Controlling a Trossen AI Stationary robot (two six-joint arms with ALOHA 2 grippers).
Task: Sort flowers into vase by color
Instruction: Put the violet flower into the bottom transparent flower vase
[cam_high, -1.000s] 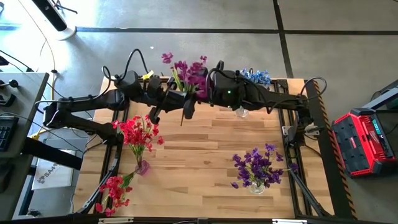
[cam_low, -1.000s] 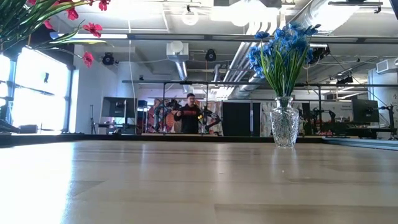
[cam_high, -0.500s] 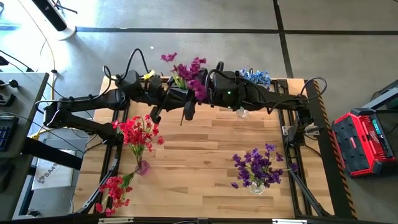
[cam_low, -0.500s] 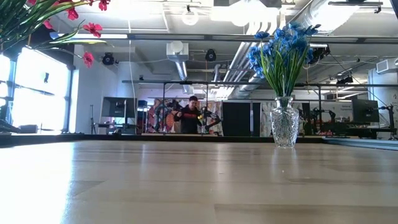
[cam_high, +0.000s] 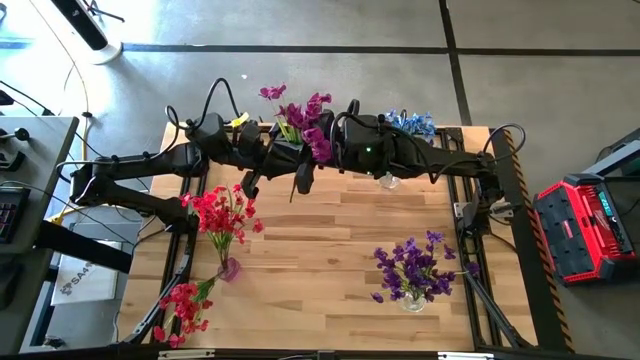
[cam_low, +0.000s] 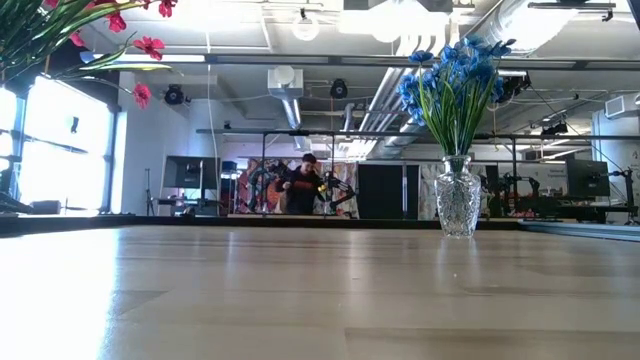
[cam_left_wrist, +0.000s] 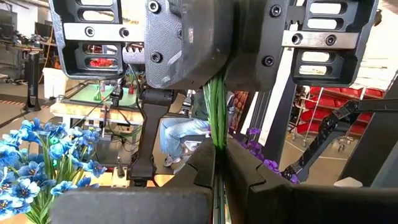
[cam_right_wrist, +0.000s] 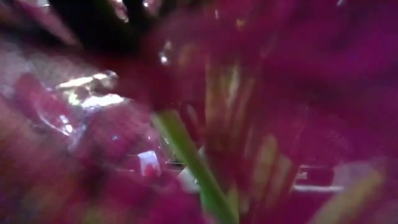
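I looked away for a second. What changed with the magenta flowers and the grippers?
The right gripper closed on the magenta flowers, whose blossoms shifted slightly. The left gripper stays shut on their stems. The red, purple and blue flowers stayed put.

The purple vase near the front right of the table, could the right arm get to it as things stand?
Probably yes, though not at once. The purple vase stands on the right arm's side with bare table between. But the right gripper is shut on the magenta spray, which the left gripper also holds.
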